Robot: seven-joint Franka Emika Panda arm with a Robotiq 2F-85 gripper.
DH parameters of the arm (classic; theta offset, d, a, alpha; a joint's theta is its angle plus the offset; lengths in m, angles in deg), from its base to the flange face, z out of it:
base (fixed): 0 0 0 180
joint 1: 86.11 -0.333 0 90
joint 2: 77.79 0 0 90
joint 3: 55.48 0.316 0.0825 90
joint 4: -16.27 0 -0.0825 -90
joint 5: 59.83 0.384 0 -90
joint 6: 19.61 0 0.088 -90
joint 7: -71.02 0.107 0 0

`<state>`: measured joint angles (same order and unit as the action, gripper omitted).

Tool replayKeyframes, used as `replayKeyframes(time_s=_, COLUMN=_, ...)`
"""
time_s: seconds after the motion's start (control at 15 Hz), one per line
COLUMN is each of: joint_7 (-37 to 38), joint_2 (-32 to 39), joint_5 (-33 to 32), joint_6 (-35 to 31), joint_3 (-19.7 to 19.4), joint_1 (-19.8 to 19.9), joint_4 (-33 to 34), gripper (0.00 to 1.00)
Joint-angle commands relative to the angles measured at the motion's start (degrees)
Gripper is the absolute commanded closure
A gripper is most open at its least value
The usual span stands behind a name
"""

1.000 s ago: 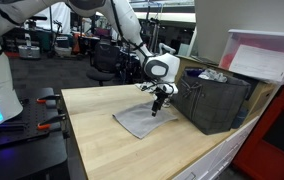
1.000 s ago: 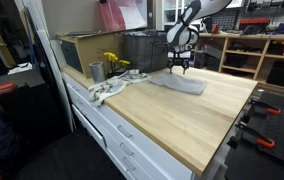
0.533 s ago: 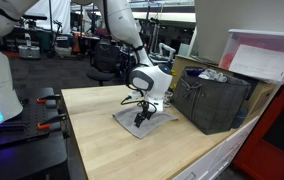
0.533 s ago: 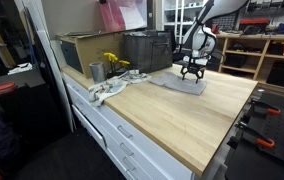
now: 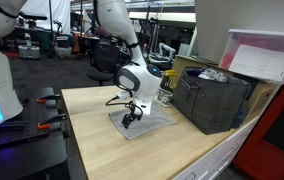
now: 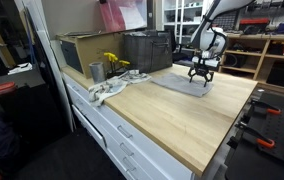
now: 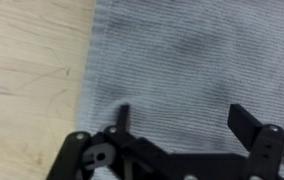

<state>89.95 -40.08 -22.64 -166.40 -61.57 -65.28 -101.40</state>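
Robotics lab: wooden workbench, storage shelves, office chair.

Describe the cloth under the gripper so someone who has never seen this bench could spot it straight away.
Start at the long wooden benchtop and find the dark crate on it. Beside the crate lies a grey cloth, under the open gripper. It is spread flat, unlike the crumpled pale rag near the metal cup.

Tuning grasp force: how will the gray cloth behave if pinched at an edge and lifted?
Likely floppy and light: the gray cloth lies thin and flat on the table. Its ribbed weave probably gives the open pincer grip.
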Motion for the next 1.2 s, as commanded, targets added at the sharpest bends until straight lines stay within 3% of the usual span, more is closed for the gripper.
replayKeyframes(time_s=0.0, joint_7=0.04, joint_2=-2.92, joint_5=-1.55, joint_6=-1.73, joint_3=-2.60, joint_1=-3.39, joint_4=-5.04, gripper=0.00)
replayKeyframes(time_s=0.67, joint_7=4.79, joint_2=-2.17, joint_5=-11.45, joint_6=-4.38, joint_3=-7.22, joint_1=-10.07, joint_4=-8.31, gripper=0.00)
replayKeyframes(time_s=1.13, joint_7=8.25, joint_2=-1.19, joint_5=-22.90, joint_6=-4.02, joint_3=-13.64, joint_1=-14.21, joint_4=-8.85, gripper=0.00)
